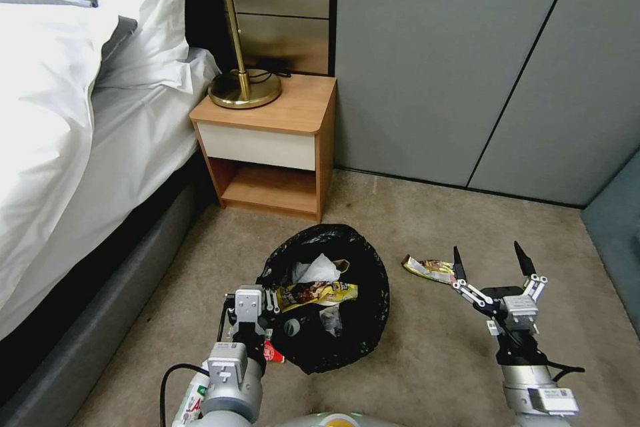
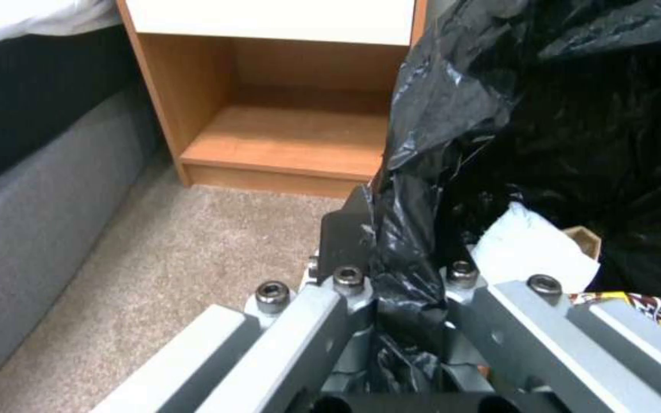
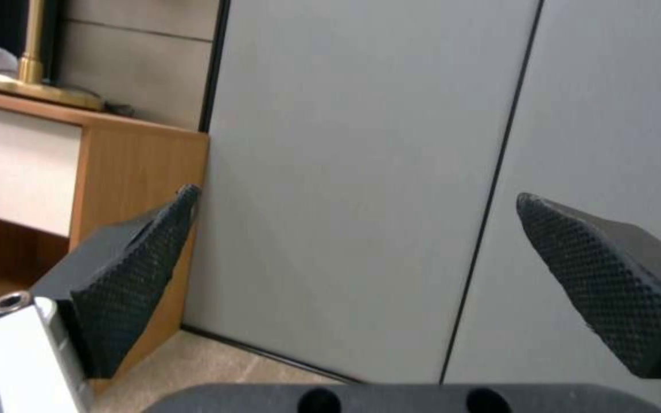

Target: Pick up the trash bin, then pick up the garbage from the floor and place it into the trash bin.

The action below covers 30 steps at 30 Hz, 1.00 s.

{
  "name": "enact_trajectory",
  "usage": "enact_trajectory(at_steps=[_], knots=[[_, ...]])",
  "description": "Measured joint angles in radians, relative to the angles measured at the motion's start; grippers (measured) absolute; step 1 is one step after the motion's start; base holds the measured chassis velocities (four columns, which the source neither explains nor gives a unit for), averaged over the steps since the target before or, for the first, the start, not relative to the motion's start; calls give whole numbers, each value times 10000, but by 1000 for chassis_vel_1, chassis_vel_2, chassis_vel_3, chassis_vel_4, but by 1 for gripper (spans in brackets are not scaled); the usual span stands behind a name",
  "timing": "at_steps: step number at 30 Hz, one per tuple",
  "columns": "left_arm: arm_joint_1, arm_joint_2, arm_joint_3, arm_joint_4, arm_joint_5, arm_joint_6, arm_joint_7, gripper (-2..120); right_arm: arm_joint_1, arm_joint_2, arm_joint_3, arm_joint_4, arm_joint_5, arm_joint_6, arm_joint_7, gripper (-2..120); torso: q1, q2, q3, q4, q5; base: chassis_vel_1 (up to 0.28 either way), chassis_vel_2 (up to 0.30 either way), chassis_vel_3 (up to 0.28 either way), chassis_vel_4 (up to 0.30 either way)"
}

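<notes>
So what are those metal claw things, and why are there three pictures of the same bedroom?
The claws are a robot's two hands, called grippers. One picture comes from a camera on its head, looking down at the carpet. The other two come from small cameras on its wrists, so you see each claw up close.

The left gripper is pinched shut on the rim of the trash bin, which has a crinkly black bag in it. A tissue and a yellow wrapper are already inside.

The right gripper is wide open and holds nothing. It is held well above the floor, where another wrapper lies.

Behind them stands a wooden nightstand with a lamp, next to the bed.
</notes>
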Motion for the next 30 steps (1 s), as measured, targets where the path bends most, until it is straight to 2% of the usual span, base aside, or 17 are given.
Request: enact_trajectory(at_steps=[14,30], knots=[[29,7,31,-47,-9,-41,0,1,61,-45,-101,110,179,111,163,100,0,0,0,-1,0,-4,-4,-3,-3],[104,5,48,-128,66,-65,-1,1,222,-192,-237,211,232,72,-14,100,0,0,0,-2,0,-83,-89,-90,-91]])
